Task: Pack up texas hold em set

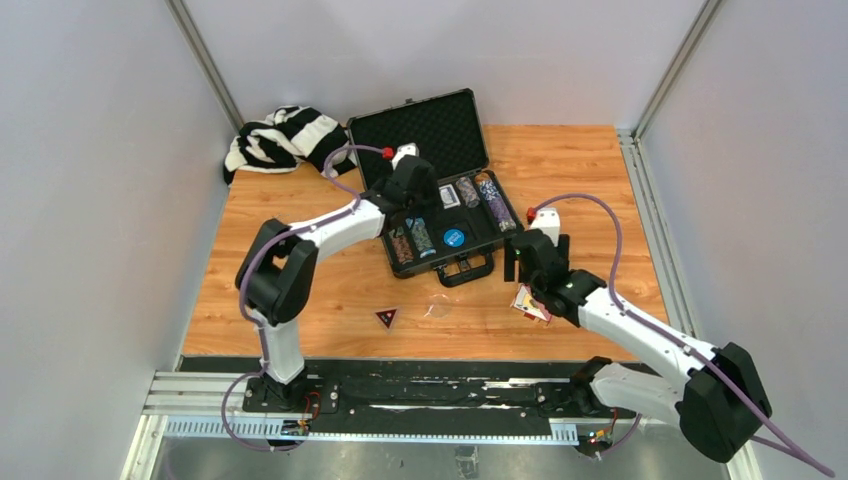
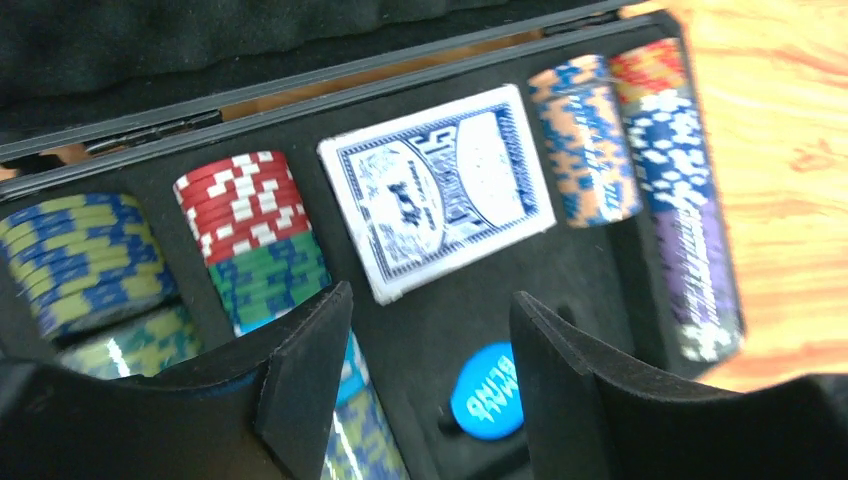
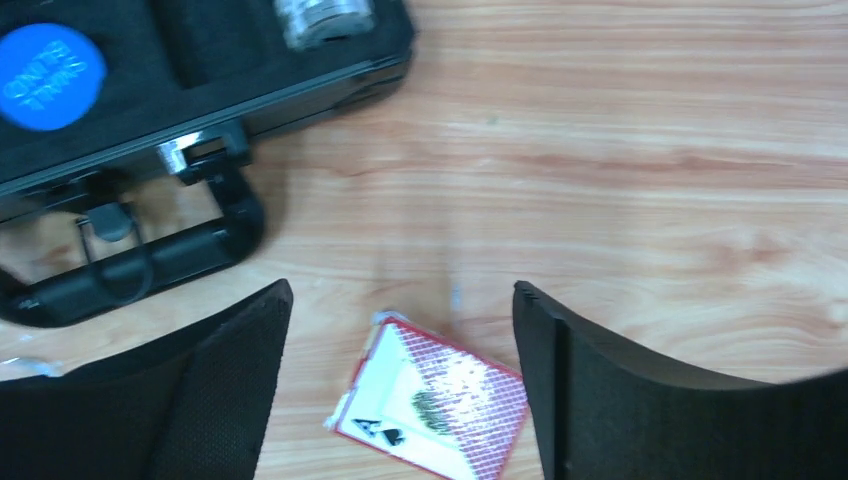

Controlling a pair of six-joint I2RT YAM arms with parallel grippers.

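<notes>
We see right hand [image 3: 402,300] spread over red card deck [image 3: 430,415] on tabletop [image 3: 650,150], left hand [image 2: 430,310] spread, empty, above case [image 2: 590,270]; risk: flat deck skids from pinch

Striped cloth [image 1: 283,140] at the wooden table's [image 1: 600,160] far-left corner

A light-brown wooden tabletop [image 1: 590,170] is seen carrying five things. An open black rectangular hard case [image 1: 420,120] is set on it toward the far middle, with its lid raised at the back and its handle [image 1: 465,270] turned to the near side. A crumpled black-and-white striped cloth [image 1: 280,140] is laid in the far left corner, just beside the case. Nearer the front, a small dark red triangular piece [image 1: 386,318] and a clear round disc [image 1: 437,306] are placed near each other. A wrapped red-backed card deck [image 3: 428,412] is laid flat on the wood, to the right of the handle.
</notes>
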